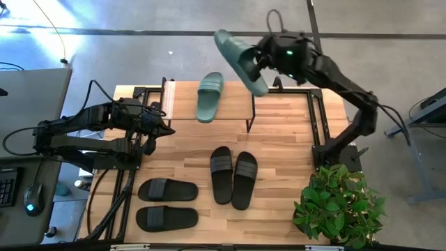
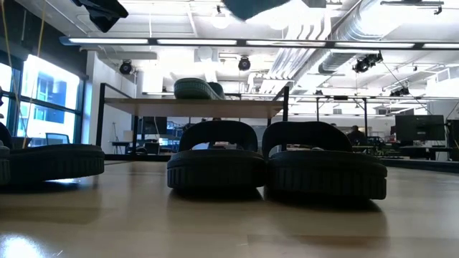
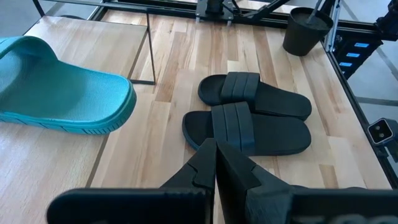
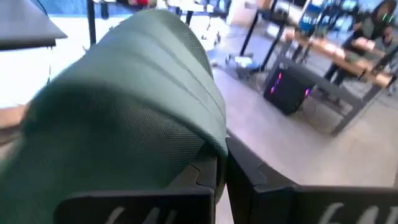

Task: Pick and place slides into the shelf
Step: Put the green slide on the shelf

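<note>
Above shelf (image 1: 209,104), green slide (image 1: 240,61) blocking right jaws' view

Two dark arms, black cables looped along links; green light on right arm (image 1: 327,73) wrist.

The wooden table (image 1: 286,132) carries two black pairs (image 1: 233,176) (image 1: 166,203) and a potted plant (image 1: 338,206) lower right. The shelf (image 1: 230,97) at upper centre bears one green slide (image 1: 209,96).

Potted plant (image 1: 339,206) (table's corner)
</note>
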Motion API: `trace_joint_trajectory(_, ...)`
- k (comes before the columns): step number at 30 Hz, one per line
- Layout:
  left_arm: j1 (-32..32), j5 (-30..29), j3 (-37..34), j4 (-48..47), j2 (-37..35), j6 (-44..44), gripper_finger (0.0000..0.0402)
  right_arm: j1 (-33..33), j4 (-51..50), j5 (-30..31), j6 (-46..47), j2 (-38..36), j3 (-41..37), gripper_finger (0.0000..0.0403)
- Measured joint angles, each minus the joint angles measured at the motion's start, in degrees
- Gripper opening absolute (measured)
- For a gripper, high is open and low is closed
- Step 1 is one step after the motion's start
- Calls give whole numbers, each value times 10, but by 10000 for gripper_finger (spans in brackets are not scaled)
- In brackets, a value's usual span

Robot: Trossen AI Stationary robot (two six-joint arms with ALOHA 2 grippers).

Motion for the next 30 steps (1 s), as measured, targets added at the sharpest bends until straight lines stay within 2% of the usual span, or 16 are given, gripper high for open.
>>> trace_joint_trajectory(5, 0, 0, 0, 0, 0, 0, 1, 19, 5, -4, -3, 61, 0, 0)
trace_joint_trajectory(12, 0, 0, 0, 0, 0, 0, 1, 65, 26, 125, -9, 118, -1, 0)
trace_joint_trajectory(22, 0, 0, 0, 0, 0, 0, 1, 95, -83, 230, 76, 141, -1, 0)
trace_joint_trajectory(30, 0, 0, 0, 0, 0, 0, 1, 94, -180, 262, 129, 141, -1, 0)
